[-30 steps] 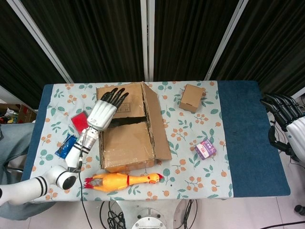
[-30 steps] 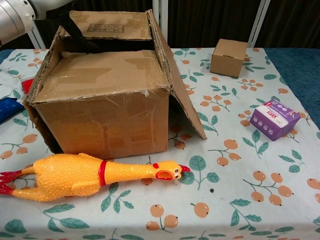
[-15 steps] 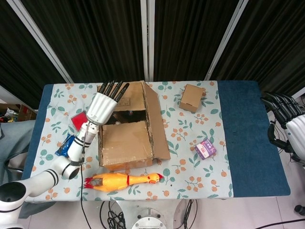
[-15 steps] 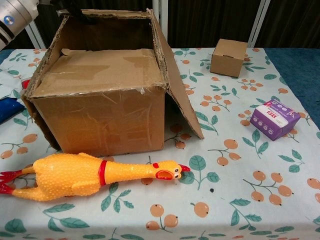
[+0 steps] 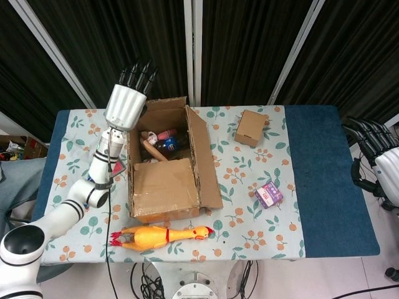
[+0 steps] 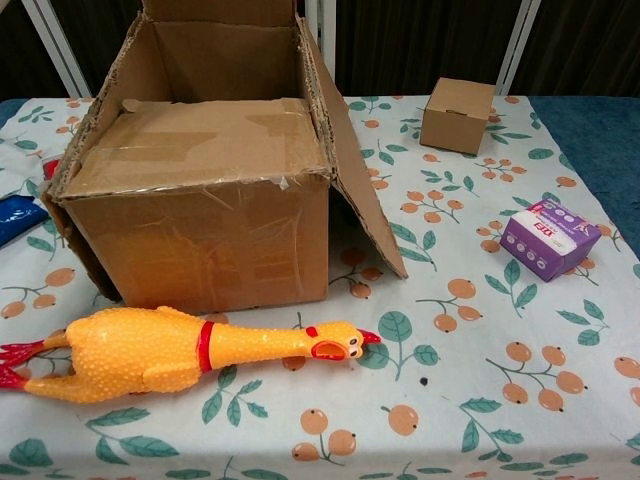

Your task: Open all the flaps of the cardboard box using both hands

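The cardboard box stands left of centre on the floral tablecloth. Its far flap stands upright, and bottles and other items show inside. The near flap lies flat over the front half. Its right flap hangs down outside, and the left flap leans outward. My left hand is raised over the far left corner with its fingers stretched away, holding nothing. My right hand hangs off the table's right edge, fingers apart and empty. Neither hand appears in the chest view.
A yellow rubber chicken lies in front of the box. A small cardboard box sits at the far right of the floral cloth, and a purple packet lies nearer. A blue packet lies left of the box. A dark blue cloth covers the table's right end.
My left hand rose from the box top and moved away from me. The far flap swung from lying flat to upright, uncovering the contents. The right hand stayed put.
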### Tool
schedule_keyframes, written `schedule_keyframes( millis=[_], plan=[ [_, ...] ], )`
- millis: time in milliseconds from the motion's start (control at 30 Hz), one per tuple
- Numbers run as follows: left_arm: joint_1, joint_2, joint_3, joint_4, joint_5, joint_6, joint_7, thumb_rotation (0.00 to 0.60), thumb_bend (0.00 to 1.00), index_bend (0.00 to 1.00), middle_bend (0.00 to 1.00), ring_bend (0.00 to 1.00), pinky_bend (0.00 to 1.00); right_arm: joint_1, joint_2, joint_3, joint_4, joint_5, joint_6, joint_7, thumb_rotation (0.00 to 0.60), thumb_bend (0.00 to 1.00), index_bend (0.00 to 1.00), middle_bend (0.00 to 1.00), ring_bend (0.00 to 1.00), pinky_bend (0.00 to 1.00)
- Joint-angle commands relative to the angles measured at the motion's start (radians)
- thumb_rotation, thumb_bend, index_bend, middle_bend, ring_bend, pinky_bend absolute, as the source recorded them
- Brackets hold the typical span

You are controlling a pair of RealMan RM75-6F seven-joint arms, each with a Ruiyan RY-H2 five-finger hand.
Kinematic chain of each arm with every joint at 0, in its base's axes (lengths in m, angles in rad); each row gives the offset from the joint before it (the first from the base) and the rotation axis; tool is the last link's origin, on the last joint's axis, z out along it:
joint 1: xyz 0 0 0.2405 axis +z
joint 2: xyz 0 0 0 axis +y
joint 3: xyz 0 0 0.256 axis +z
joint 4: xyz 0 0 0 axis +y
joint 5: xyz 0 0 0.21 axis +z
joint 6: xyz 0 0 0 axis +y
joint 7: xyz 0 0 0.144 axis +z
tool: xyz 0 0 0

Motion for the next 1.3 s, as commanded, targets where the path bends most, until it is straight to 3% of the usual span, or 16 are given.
schedule_keyframes(
  millis=[33,133,367,567,767,867,967,1033,1133,1200,1300],
  plan=[
    [-0.087,-0.056,-0.015,0.175,-0.045,-0.112,-0.052,0.600,0.00,0.00,0.00,0.02,0.19,-0.005,0.004,0.006,-0.001,0.008,0.002,0.007,0.600,0.69,0.00,0.00,0.00,0.00],
    [-0.120,-0.091,0.014,0.289,-0.040,-0.172,-0.083,0.600,0.00,0.00,0.00,0.02,0.19,-0.009,0.009,0.011,0.002,0.015,0.001,0.012,0.600,0.69,0.00,0.00,0.00,0.00],
    [-0.171,-0.172,0.018,0.474,-0.084,-0.285,-0.137,0.600,0.00,0.00,0.00,0.02,0.19,-0.006,0.014,0.025,0.016,0.037,-0.018,0.027,0.600,0.69,0.00,0.00,0.00,0.00],
    [-0.171,-0.178,0.036,0.515,-0.091,-0.271,-0.188,0.600,0.00,0.00,0.00,0.02,0.19,0.006,0.010,0.039,0.027,0.057,-0.048,0.040,0.600,0.69,0.00,0.00,0.00,0.00],
    [-0.149,-0.146,0.031,0.449,-0.108,-0.191,-0.307,0.600,0.03,0.00,0.00,0.02,0.19,0.019,-0.012,0.042,0.037,0.055,-0.076,0.037,0.600,0.69,0.00,0.00,0.00,0.00],
    [-0.125,-0.109,0.021,0.357,-0.121,-0.151,-0.381,0.600,0.04,0.00,0.00,0.02,0.19,0.020,-0.018,0.041,0.039,0.049,-0.080,0.032,0.600,0.69,0.00,0.00,0.00,0.00],
    [-0.081,-0.034,0.029,0.187,-0.115,-0.126,-0.452,0.600,0.04,0.00,0.00,0.03,0.19,0.017,-0.020,0.042,0.036,0.041,-0.073,0.027,0.600,0.69,0.00,0.00,0.00,0.00],
    [-0.036,0.054,0.042,-0.005,-0.106,-0.125,-0.501,0.600,0.04,0.01,0.01,0.05,0.19,0.014,-0.018,0.043,0.035,0.036,-0.066,0.025,0.600,0.69,0.00,0.00,0.00,0.00],
    [0.034,0.194,0.039,-0.336,-0.134,-0.151,-0.542,0.597,0.03,0.10,0.14,0.13,0.21,0.010,-0.015,0.045,0.030,0.030,-0.060,0.022,0.600,0.69,0.00,0.00,0.00,0.00],
    [0.069,0.291,0.040,-0.540,-0.175,-0.212,-0.549,0.526,0.03,0.19,0.21,0.16,0.27,0.007,-0.013,0.045,0.027,0.027,-0.055,0.020,0.600,0.69,0.00,0.00,0.00,0.00],
    [0.087,0.405,0.050,-0.743,-0.259,-0.344,-0.533,0.358,0.02,0.27,0.23,0.20,0.33,0.000,-0.013,0.044,0.024,0.023,-0.046,0.019,0.600,0.69,0.00,0.00,0.00,0.00]
  ],
)
